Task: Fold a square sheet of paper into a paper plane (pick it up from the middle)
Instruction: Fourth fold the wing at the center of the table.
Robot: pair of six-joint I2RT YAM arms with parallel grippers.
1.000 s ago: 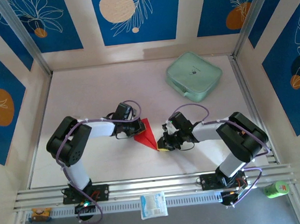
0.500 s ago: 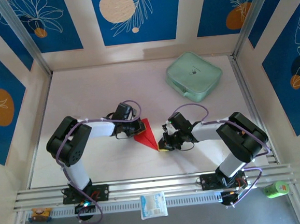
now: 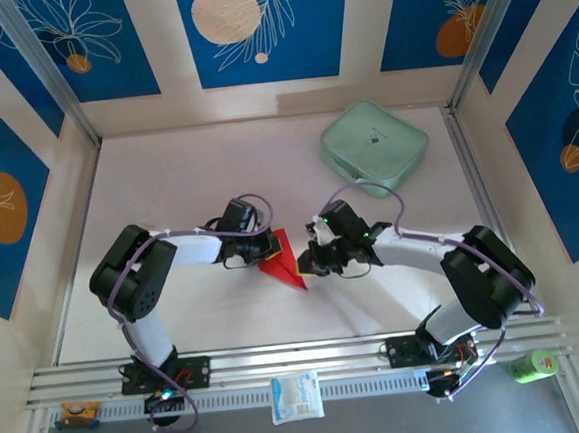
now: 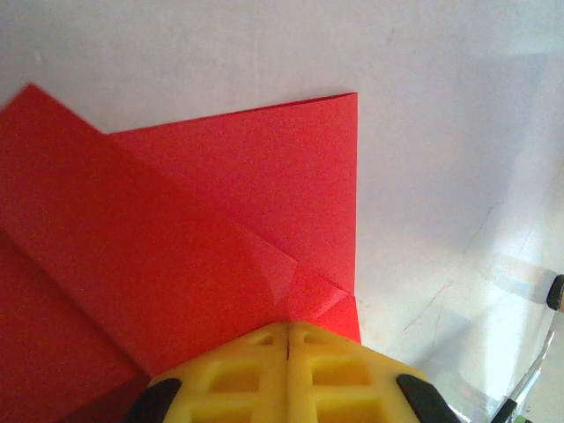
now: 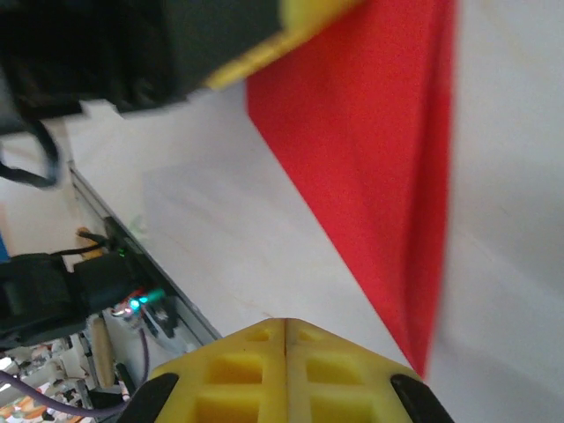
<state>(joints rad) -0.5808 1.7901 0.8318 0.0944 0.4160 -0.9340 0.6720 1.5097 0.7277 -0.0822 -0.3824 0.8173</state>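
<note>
Lying mid-frame on the counter (image 3: 177, 185), between both arms, the folded red paper (image 3: 285, 262) forms a slim triangle with its sharp tip toward the lower right. Left end effector (image 3: 268, 248) clenched at the paper's left edge. Left wrist view: yellow fingers (image 4: 229, 379) meet over a small creased corner; cannot tell whether a layer is pinched. Right end effector (image 3: 309, 265) clenched, empty, just beside the paper's tip. Mint-green zip case (image 3: 374, 148) upper right, well apart.
</note>
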